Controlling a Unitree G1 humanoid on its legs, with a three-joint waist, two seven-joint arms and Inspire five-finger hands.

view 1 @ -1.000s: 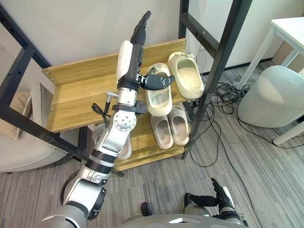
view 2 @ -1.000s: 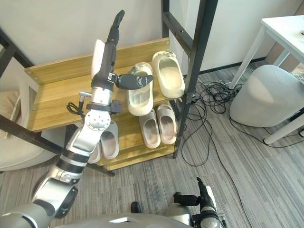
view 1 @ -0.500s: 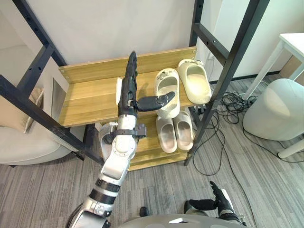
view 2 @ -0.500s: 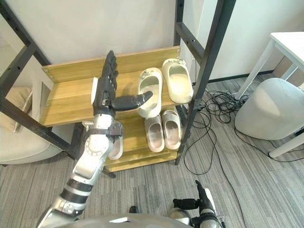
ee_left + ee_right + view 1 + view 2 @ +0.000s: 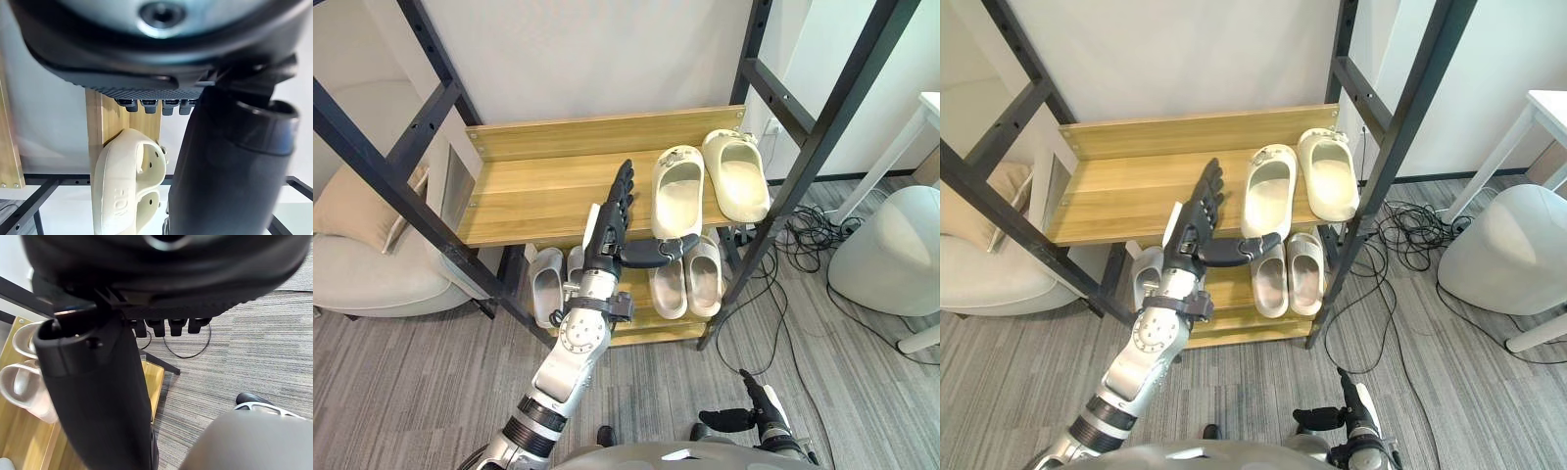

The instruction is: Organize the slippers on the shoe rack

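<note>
We see a shoe rack of black metal posts carrying two wooden shelves. On the upper shelf, a pair of cream slippers lies side by side at the right end. On the lower shelf, a beige pair lies below them, and a pale grey pair lies further left, partly hidden under the upper shelf. The rack stands on a grey striped carpet floor, where black cables lie tangled near its right posts.

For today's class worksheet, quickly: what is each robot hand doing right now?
Left robot hand: open, holding nothing.
Right robot hand: open, holding nothing.
</note>
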